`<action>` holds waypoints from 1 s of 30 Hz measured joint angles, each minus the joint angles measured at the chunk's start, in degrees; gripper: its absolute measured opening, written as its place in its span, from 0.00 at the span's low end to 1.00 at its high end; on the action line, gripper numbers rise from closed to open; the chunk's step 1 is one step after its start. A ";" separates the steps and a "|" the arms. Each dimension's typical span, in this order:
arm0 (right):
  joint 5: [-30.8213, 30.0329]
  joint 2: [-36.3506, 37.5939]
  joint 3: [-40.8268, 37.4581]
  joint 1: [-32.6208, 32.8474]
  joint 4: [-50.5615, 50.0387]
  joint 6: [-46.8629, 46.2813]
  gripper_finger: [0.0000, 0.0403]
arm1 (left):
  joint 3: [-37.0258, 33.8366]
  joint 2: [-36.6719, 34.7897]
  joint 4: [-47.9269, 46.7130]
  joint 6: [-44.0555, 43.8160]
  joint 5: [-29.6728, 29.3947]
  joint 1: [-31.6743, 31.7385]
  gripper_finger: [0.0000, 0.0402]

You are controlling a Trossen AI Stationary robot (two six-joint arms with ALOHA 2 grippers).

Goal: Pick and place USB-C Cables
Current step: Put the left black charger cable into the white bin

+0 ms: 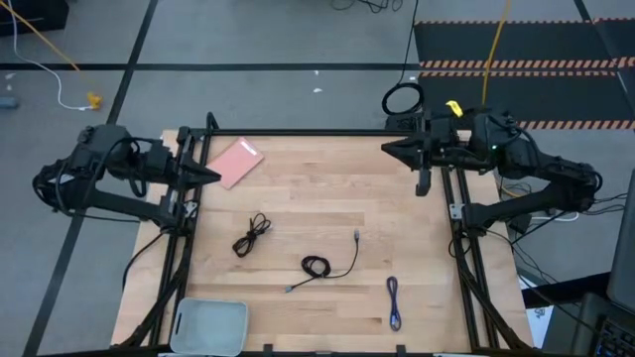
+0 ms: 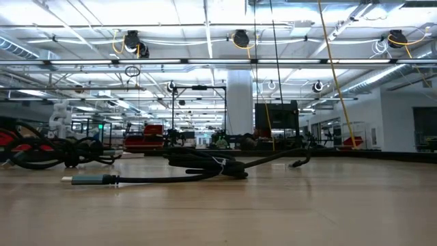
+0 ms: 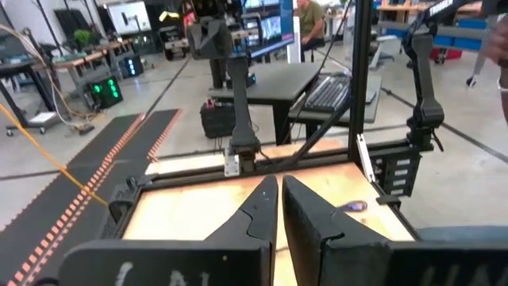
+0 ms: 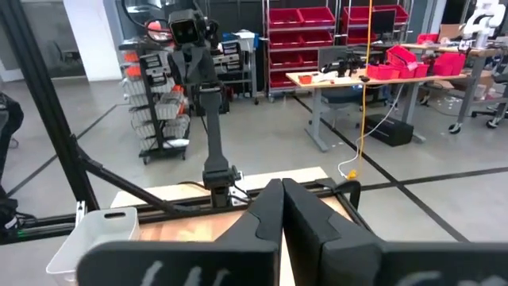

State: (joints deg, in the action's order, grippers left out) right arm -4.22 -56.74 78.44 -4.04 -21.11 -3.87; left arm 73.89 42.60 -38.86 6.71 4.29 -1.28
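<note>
Three cables lie loose on the wooden table in the high view: a black one (image 1: pixel 252 235) left of centre, a second black coil (image 1: pixel 319 264) with a long tail at centre, and a short purple-blue one (image 1: pixel 394 301) toward the near right. The low view shows the centre black cable (image 2: pixel 205 164) and another black cable (image 2: pixel 54 152). My left gripper (image 1: pixel 216 175) is shut and moving at the far left edge, my right gripper (image 1: pixel 385 148) shut and moving at the far right edge. Both touch nothing. Each wrist view shows shut fingers, left (image 3: pixel 279 189) and right (image 4: pixel 281 189).
A pink flat card (image 1: pixel 237 163) lies at the far left, close to my left gripper. A pale grey tray (image 1: pixel 209 325) sits at the near left corner, seen also as a white bin (image 4: pixel 91 230). Black frame rails (image 1: pixel 466 258) run along the table's sides.
</note>
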 joint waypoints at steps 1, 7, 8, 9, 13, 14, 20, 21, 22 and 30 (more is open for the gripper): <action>-0.02 0.02 -0.70 0.29 0.40 0.00 0.00 | 0.00 0.26 -0.16 -0.45 -0.02 0.00 0.06; -0.06 0.01 -5.07 1.58 3.34 0.01 0.00 | 0.00 1.69 -1.44 -2.36 -0.33 0.00 0.06; -0.07 0.02 -5.51 1.76 3.56 0.01 0.00 | 0.00 1.84 -1.81 -2.38 -0.33 0.02 0.06; -0.08 0.04 -5.86 1.91 3.68 0.01 0.00 | 0.00 2.13 -2.21 -2.38 -0.33 0.00 0.06; -0.10 0.06 -6.68 2.02 3.64 0.01 0.00 | 0.00 2.97 -3.41 -2.51 -0.33 0.01 0.06; -0.12 0.06 -6.80 2.02 3.50 0.01 0.00 | 0.00 3.20 -3.69 -2.70 -0.34 0.01 0.06; -0.15 0.08 -6.83 2.02 2.83 0.01 0.00 | 0.43 4.86 -5.31 -3.51 -0.37 0.00 0.06; -0.15 0.08 -6.83 2.02 2.83 0.01 0.00 | 1.18 5.57 -6.39 -3.70 -0.37 0.00 0.06; -0.15 0.08 -6.83 2.02 2.83 0.01 0.00 | 2.63 6.60 -7.82 -3.77 -0.37 0.00 0.06; -0.17 0.08 -6.83 2.02 2.83 0.19 0.00 | 20.48 19.78 -20.65 -2.47 -0.44 0.01 0.06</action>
State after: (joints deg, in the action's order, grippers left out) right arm -4.38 -56.66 71.61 -2.02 -18.28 -3.68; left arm 94.36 62.39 -59.52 4.24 3.86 -1.27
